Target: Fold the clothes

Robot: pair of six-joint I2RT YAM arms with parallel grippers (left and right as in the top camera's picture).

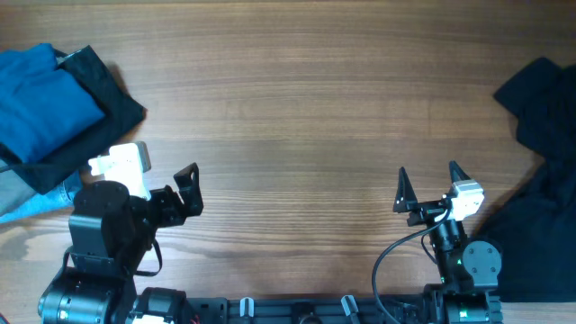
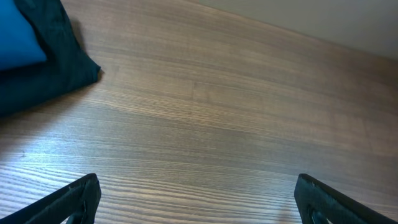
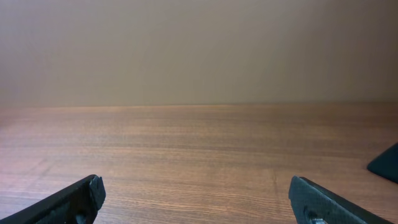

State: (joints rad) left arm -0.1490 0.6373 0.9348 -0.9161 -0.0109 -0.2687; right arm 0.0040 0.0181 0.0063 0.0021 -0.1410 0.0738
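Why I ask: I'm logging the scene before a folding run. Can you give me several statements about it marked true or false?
1. The blue shirt lies at the left end of the table, on top of a black garment. True.
2. The right jaws are shut on dark fabric. False: they stand open and hold nothing.
3. A second black garment lies at the table's right edge. True.
4. The blue shirt is spread flat in the table's middle. False: it is heaped at the left end, and only wood shows in the middle.
5. The left jaws touch the blue shirt. False: they are open over wood, apart from it.
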